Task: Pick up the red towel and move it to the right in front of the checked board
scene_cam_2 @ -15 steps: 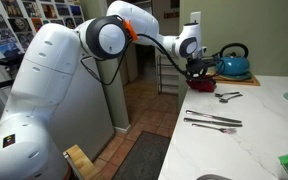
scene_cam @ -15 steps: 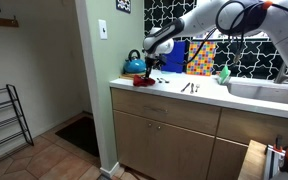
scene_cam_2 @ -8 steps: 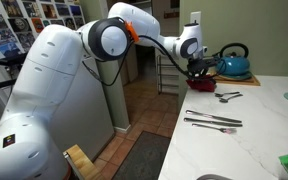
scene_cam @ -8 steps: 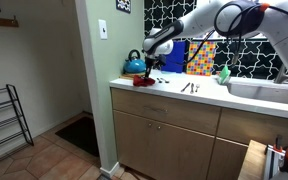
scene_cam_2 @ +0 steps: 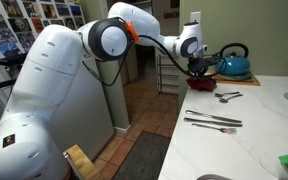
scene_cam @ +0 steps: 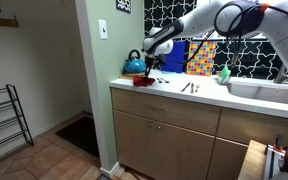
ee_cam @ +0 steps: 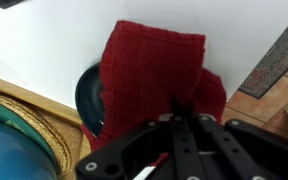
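The red towel (ee_cam: pixel 149 70) lies crumpled at the end of the white counter, next to a teal kettle (scene_cam: pixel 134 65). It shows in both exterior views (scene_cam: pixel 142 80) (scene_cam_2: pixel 201 84). My gripper (ee_cam: pixel 179 112) is right over the towel, and its fingers are closed together on a fold of the cloth. It also shows in both exterior views (scene_cam: pixel 150 69) (scene_cam_2: pixel 196 71). The checked board (scene_cam: pixel 199 57) leans against the patterned back wall, further along the counter from the towel.
Cutlery lies on the counter beyond the towel (scene_cam: pixel 187 87) (scene_cam_2: pixel 214 121) (scene_cam_2: pixel 227 97). A sink (scene_cam: pixel 264 90) and a green item (scene_cam: pixel 222 74) are at the far end. The kettle (scene_cam_2: pixel 234 65) stands on a woven mat (ee_cam: pixel 44 125). The counter edge drops to the floor beside the towel.
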Available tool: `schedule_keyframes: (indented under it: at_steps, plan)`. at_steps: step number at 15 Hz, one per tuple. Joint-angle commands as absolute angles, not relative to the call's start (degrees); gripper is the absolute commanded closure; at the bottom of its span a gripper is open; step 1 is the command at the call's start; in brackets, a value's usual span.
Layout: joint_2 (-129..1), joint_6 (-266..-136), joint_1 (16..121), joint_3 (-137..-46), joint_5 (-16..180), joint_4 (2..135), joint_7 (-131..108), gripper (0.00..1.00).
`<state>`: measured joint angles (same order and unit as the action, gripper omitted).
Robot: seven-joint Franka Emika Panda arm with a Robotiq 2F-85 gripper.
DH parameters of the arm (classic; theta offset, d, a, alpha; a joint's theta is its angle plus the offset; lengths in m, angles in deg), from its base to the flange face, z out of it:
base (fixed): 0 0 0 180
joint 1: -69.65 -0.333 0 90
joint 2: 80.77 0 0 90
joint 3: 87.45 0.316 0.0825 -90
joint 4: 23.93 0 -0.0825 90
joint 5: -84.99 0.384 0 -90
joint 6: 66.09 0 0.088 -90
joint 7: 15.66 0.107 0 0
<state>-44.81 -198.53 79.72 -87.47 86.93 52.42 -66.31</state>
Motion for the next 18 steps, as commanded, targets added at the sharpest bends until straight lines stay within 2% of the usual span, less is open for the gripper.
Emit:
schedule_keyframes:
  at_steps: [1, 18]
  plan:
    - [-45.19, -198.47, 80.26, -86.91, 85.74, 52.02, -65.76, 0.99]
    - [-49.45, -189.67, 80.56, -85.11, 89.64, 49.07, -59.69, 0.99]
